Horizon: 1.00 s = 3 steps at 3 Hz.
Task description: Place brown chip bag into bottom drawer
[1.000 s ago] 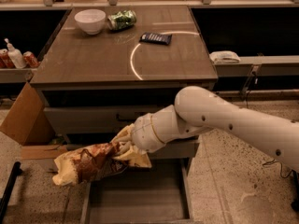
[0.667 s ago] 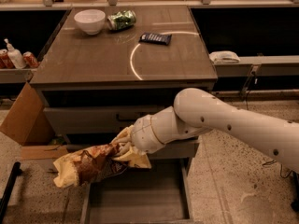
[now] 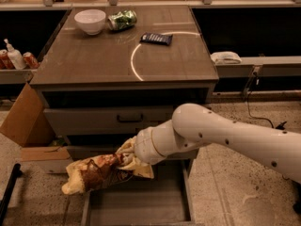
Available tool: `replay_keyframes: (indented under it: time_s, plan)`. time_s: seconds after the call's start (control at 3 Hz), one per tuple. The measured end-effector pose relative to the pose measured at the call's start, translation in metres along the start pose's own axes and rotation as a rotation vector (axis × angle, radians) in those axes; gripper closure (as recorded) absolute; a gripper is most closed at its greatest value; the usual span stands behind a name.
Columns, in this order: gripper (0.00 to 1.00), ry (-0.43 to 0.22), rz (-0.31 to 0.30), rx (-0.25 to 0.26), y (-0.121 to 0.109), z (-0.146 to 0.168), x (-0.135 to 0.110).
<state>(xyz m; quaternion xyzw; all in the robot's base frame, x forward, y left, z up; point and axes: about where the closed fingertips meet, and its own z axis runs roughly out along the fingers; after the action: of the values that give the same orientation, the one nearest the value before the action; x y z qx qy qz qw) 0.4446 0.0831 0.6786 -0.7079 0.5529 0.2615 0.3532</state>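
The brown chip bag (image 3: 96, 173) is glossy dark brown with pale yellow ends. It hangs nearly level over the back left corner of the open bottom drawer (image 3: 141, 204). My gripper (image 3: 126, 160) is at the bag's right end, shut on it, with the fingers mostly wrapped by the bag. The white arm (image 3: 225, 135) reaches in from the right, in front of the cabinet. The bag's left end sticks out past the drawer's left wall. The drawer floor is bare.
On the counter top (image 3: 94, 65) stand a white bowl (image 3: 90, 20), a green can (image 3: 122, 20) on its side and a dark blue packet (image 3: 156, 38). A closed drawer front with a black handle (image 3: 130, 119) is above the arm. A cardboard box (image 3: 26, 124) sits at left.
The arm and the bag have moved slightly down and to the right, closer over the open drawer. The grip on the bag is unchanged.
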Motion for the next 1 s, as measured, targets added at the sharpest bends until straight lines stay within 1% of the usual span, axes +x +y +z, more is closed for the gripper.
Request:
replay_keyframes:
  time_s: [0.33, 0.67, 1.0]
  plan:
    - [1.00, 0.050, 0.016, 0.069, 0.014, 0.022, 0.046]
    - [1.00, 0.047, 0.041, 0.160, 0.021, 0.048, 0.096]
    - [1.00, 0.047, 0.041, 0.160, 0.021, 0.048, 0.096]
